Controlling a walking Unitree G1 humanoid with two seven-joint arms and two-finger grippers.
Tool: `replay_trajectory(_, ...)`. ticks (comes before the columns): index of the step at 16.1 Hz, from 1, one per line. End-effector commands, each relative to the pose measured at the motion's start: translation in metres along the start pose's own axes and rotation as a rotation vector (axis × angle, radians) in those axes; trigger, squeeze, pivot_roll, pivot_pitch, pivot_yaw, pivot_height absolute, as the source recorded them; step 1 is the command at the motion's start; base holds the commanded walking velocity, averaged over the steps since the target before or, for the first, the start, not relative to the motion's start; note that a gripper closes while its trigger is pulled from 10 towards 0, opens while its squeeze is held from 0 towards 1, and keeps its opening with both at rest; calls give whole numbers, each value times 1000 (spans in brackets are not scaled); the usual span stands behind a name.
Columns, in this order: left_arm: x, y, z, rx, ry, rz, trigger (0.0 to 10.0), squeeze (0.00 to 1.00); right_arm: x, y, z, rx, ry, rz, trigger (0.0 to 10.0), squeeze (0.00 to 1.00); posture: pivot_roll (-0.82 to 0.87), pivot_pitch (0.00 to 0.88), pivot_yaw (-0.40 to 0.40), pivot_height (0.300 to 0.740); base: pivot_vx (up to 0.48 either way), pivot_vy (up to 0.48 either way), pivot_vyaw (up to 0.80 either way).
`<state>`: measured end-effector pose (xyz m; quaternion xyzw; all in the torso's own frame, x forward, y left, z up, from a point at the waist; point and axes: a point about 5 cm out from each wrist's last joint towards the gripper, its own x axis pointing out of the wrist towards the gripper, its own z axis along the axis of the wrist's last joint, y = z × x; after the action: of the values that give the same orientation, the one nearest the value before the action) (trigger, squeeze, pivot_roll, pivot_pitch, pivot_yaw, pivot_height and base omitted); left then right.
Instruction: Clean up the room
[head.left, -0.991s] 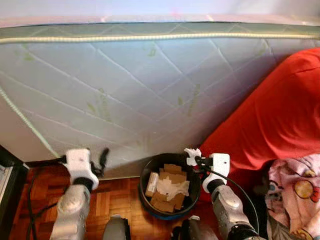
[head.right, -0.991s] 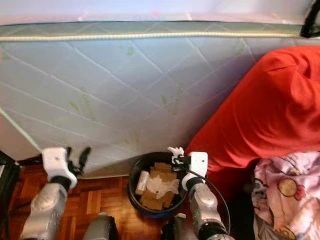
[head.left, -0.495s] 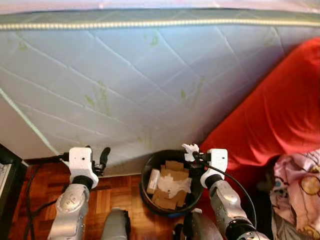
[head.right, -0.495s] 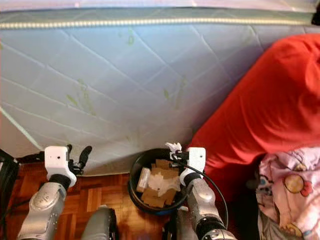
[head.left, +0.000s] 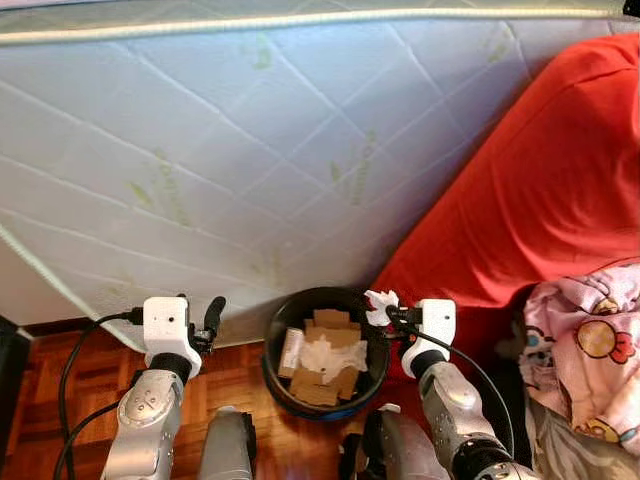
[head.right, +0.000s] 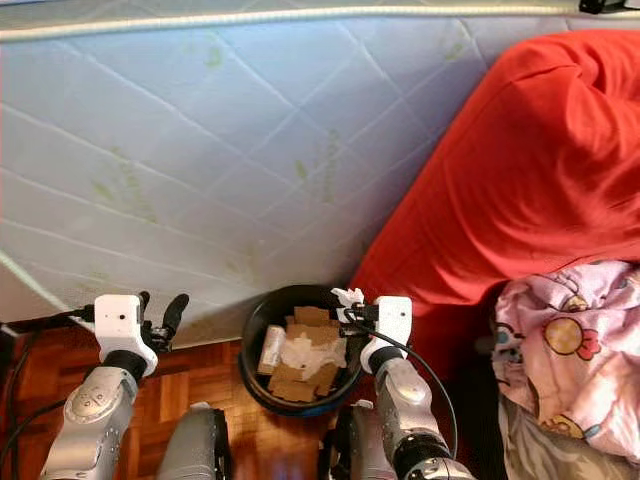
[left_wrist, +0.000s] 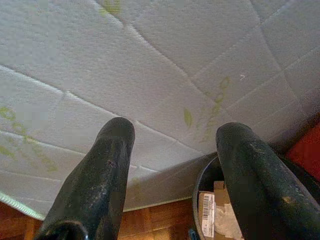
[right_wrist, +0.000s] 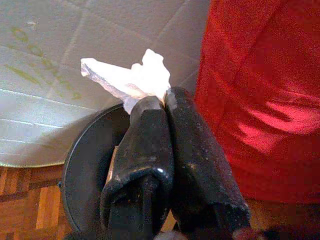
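My right gripper (head.left: 388, 312) is shut on a crumpled white tissue (right_wrist: 127, 78), held over the right rim of a round black bin (head.left: 277, 377). The tissue (head.left: 379, 302) sticks out past the fingertips. Cardboard scraps and white paper (head.left: 330, 356) lie inside the bin, which stands on the wooden floor against the mattress. My left gripper (head.left: 201, 320) is open and holds nothing; it hovers left of the bin, close to the mattress side. In the left wrist view its two black fingers (left_wrist: 100, 180) frame the mattress and the bin's edge (left_wrist: 205, 182).
A quilted white mattress (head.left: 250, 160) stands on its side and closes off the back. A red cloth mass (head.left: 540, 190) rises right of the bin, with a pink patterned fabric (head.left: 590, 350) below it. A black cable (head.left: 75, 350) trails over the parquet floor (head.left: 60, 400) at left.
The camera has tilted, so the mattress edge has risen in the picture. Both grippers and the bin keep nearly the same places; the tissue stays gripped.
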<state>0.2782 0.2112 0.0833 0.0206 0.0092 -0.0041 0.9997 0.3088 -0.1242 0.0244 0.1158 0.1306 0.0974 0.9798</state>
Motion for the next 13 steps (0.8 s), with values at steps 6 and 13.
replay_trajectory(6,-6,-1,-1,-20,17,1,10000,0,6,16,-4,-25,84,110,10000,0,108,238,-65,623,0,0,0)
replay_trajectory(13,-8,-2,0,-24,18,5,10000,0,14,22,9,-87,85,169,10000,0,110,266,-69,623,34,0,0)
